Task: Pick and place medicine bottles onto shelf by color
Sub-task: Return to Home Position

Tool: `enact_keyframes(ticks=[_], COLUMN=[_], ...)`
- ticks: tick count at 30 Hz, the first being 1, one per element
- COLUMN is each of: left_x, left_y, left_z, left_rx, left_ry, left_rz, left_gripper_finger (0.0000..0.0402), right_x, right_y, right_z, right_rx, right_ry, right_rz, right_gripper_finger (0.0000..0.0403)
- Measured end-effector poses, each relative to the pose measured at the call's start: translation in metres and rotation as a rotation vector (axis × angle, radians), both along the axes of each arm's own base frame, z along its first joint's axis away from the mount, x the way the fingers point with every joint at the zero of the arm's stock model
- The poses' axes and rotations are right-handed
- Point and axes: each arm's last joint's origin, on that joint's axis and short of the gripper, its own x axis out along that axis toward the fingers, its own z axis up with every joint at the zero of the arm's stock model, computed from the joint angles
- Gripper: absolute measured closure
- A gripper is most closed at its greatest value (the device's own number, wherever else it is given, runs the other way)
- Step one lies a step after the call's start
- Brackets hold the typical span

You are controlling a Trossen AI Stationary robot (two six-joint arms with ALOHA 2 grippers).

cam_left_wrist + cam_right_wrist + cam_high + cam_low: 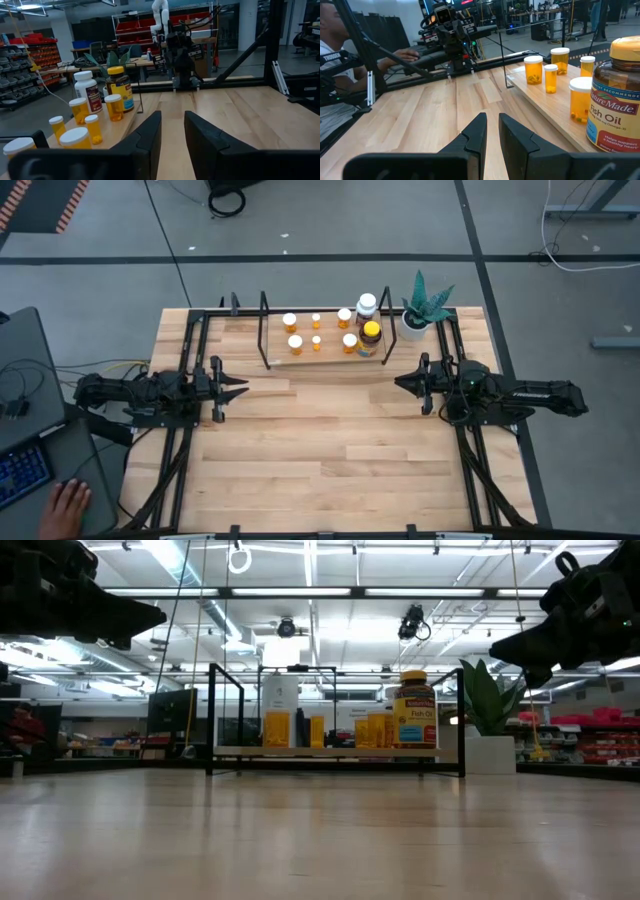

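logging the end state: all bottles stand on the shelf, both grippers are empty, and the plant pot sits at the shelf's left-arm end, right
Not quite: the high view shows the plant pot at the right-arm end of the shelf. The rest holds: all bottles stand on the shelf, and the left gripper and right gripper are empty.

Both arms are matte black, built of blocky jointed segments with rounded housings at the joints. The left arm (150, 392) ends in the left claw (243, 390), which has two tapered, wedge-shaped fingers (150, 136) (smooth and flat-faced, with no markings that show). The right arm (510, 395) looks the same, and the right claw (400, 383) carries matching dark fingers (475, 132). Thin black cables (100, 412) trail from the left arm's base.
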Motion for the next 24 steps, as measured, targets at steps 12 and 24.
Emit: enact_keyframes(ticks=[12,24], left_x=[0.0000,0.0000], left_y=[0.0000,0.0000], left_z=[0.0000,0.0000], left_rx=[0.000,0.000], left_ry=[0.000,0.000], left_rz=[0.000,0.000], left_gripper_finger=[0.0318,0.0311], right_x=[0.0000,0.0000], right_y=[0.0000,0.0000], right_z=[0.0000,0.0000], right_rx=[0.000,0.000], right_ry=[0.000,0.000], right_rz=[0.000,0.000], right_gripper_finger=[0.0346,0.0346])
